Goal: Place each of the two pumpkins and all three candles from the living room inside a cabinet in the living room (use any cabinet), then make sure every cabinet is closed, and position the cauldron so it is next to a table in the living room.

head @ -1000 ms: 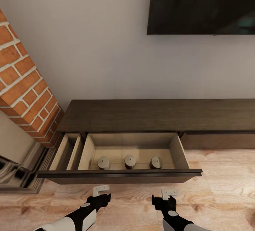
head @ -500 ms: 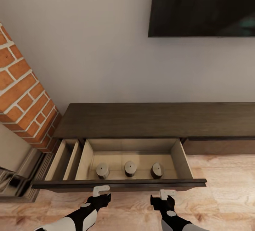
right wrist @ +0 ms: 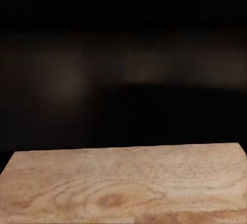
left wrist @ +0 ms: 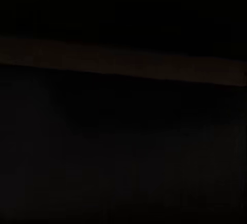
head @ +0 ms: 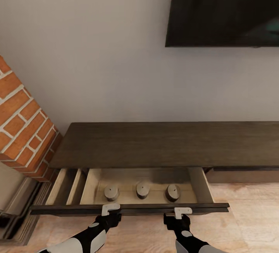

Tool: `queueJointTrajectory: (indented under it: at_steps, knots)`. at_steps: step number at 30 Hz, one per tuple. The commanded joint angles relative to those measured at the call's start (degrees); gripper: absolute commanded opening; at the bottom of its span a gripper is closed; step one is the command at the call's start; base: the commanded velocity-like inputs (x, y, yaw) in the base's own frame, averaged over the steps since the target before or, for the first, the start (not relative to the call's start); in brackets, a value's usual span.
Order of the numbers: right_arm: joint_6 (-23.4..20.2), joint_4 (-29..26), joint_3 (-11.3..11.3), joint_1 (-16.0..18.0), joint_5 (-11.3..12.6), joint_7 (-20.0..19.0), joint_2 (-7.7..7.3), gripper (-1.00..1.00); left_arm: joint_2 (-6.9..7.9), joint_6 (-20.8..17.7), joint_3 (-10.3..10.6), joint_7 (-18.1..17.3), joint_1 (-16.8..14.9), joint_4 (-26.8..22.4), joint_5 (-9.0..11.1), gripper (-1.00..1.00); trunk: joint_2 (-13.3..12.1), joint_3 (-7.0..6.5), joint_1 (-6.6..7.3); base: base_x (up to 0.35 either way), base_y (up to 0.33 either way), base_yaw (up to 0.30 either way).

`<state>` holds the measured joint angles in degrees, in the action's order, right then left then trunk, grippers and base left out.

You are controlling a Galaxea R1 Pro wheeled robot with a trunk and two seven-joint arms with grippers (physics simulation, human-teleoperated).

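Three candles [head: 111,193] [head: 142,189] [head: 172,192] stand in a row inside the half-open drawer [head: 128,208] of the dark-brown cabinet [head: 166,144]. My left gripper [head: 110,211] and right gripper [head: 181,214] both sit right against the drawer's dark front, left and right of its middle. Their fingertips blend into that front, so I cannot tell whether they are open or shut. In the right wrist view the dark drawer front [right wrist: 123,80] looms close above the wooden floor [right wrist: 123,188]. The left wrist view is almost black, with a faint brown band [left wrist: 123,62].
A narrow side compartment [head: 66,187] lies at the drawer's left end. A brick fireplace column [head: 19,129] stands at the left, close to the cabinet. A black TV [head: 228,8] hangs on the wall above. Light wood floor [head: 248,222] extends to the right.
The drawer has slid inward, so less of its tan interior shows. Both grippers have stayed with its front. The whole view has shifted as the camera moved closer.
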<state>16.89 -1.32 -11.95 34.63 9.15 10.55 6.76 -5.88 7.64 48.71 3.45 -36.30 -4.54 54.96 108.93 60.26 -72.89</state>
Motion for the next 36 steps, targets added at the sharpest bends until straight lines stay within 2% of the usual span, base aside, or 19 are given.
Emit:
queueJointTrajectory:
  at_steps: [1, 8, 12, 28, 31, 36]
  knots:
    - [-0.01, 0.00, 0.00, 0.00, 0.00, 0.00, 0.00, 1.00, -0.01, 0.01, -0.46, -0.02, -0.01, -0.03, -0.13, 1.00, 0.00, -0.01, 0.00, 0.329, 0.000, 0.000]
    - [0.04, -0.08, -0.08, 0.00, -0.05, 0.00, 0.14, 1.00, -0.01, 0.00, -0.46, -0.02, 0.00, 0.03, -0.11, 1.00, 0.00, -0.01, 0.00, 0.329, 0.000, 0.000]
    - [0.02, -0.25, -0.17, 0.05, -0.09, 0.00, 0.80, 1.00, -0.01, 0.00, -0.46, -0.02, -0.01, 0.06, -0.11, 1.00, 0.00, -0.01, 0.00, 0.329, 0.000, 0.000]
    - [0.07, -0.26, -0.18, 0.09, -0.09, 0.00, 0.89, 1.00, -0.01, 0.02, -0.46, -0.02, 0.00, 0.09, -0.11, 1.00, 0.00, -0.01, 0.00, 0.325, 0.000, 0.000]
    - [0.07, -0.26, -0.18, 0.09, -0.09, 0.00, 0.89, 1.00, -0.01, 0.07, -0.46, -0.02, 0.00, 0.11, -0.11, 1.00, 0.00, -0.01, 0.00, 0.050, 0.000, 0.000]
    - [0.07, -0.26, -0.19, 0.09, -0.09, -0.41, 0.89, 1.00, -0.01, 0.09, -0.46, -0.02, 0.00, 0.05, -0.11, 1.00, 0.00, -0.01, 0.00, -0.309, 0.000, 0.000]
